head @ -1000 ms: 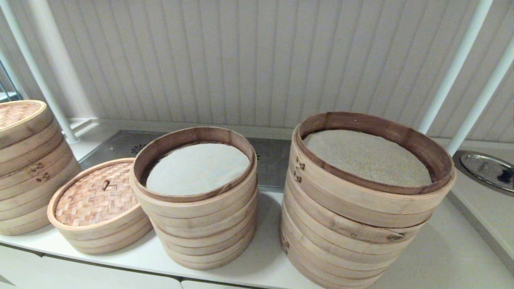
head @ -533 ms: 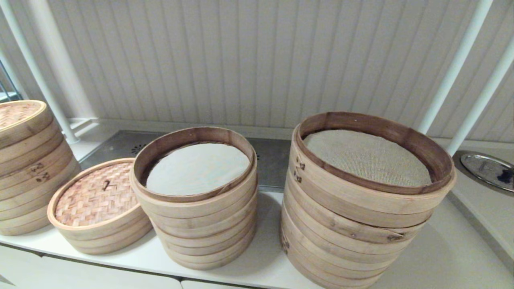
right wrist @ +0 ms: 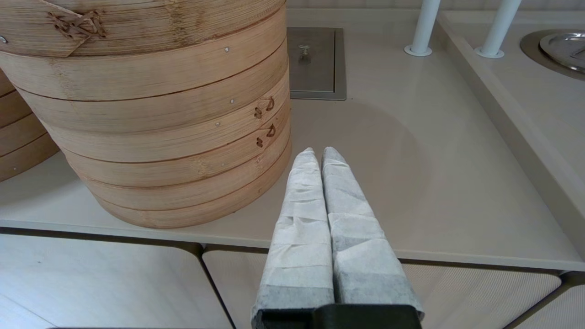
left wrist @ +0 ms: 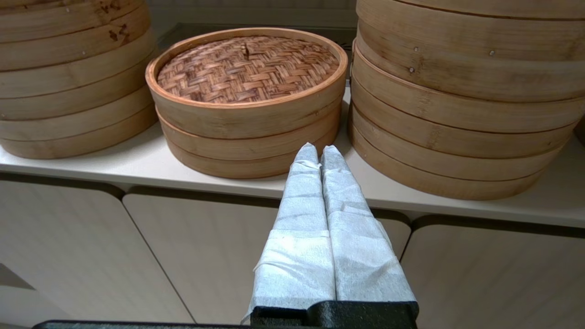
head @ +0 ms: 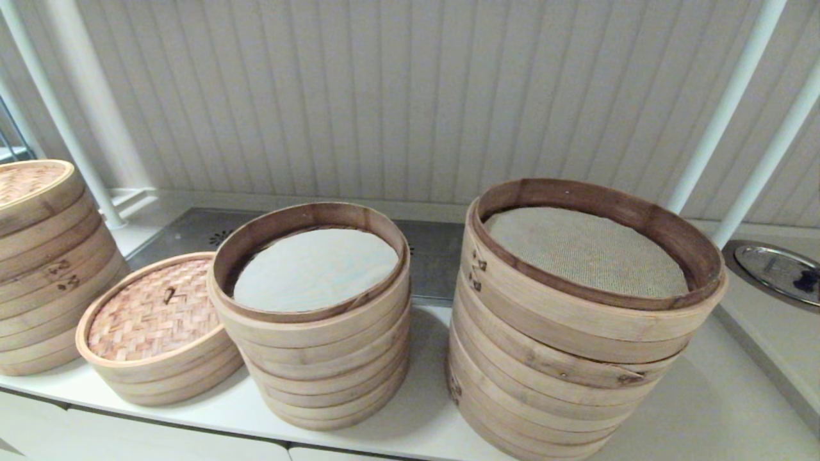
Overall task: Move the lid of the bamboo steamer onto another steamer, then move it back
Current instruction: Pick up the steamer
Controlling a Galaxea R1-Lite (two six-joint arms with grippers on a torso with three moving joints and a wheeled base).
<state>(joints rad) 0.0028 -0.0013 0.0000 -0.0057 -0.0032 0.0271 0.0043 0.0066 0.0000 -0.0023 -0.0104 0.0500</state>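
Observation:
The bamboo steamer lid [head: 154, 314] [left wrist: 247, 68], brown basket-weave with a small centre loop, sits flat on a shallow two-band steamer [head: 173, 379] [left wrist: 249, 147] at the counter's front left. The lid hides that steamer's inside. My left gripper [left wrist: 320, 148] hangs in front of the counter edge, shut and empty, pointing at the gap between this low steamer and the middle stack. My right gripper [right wrist: 318, 151] is also shut and empty, off the counter's front edge, right of the widest stack. Neither gripper shows in the head view.
A tall open stack with a white liner [head: 314, 358] [left wrist: 457, 114] stands right of the lid. The widest stack with a grey mesh liner [head: 564, 384] [right wrist: 160, 137] is further right. A lidded stack [head: 38, 269] is far left. White posts [head: 724, 121] and a metal dish [head: 775, 269] are at back right.

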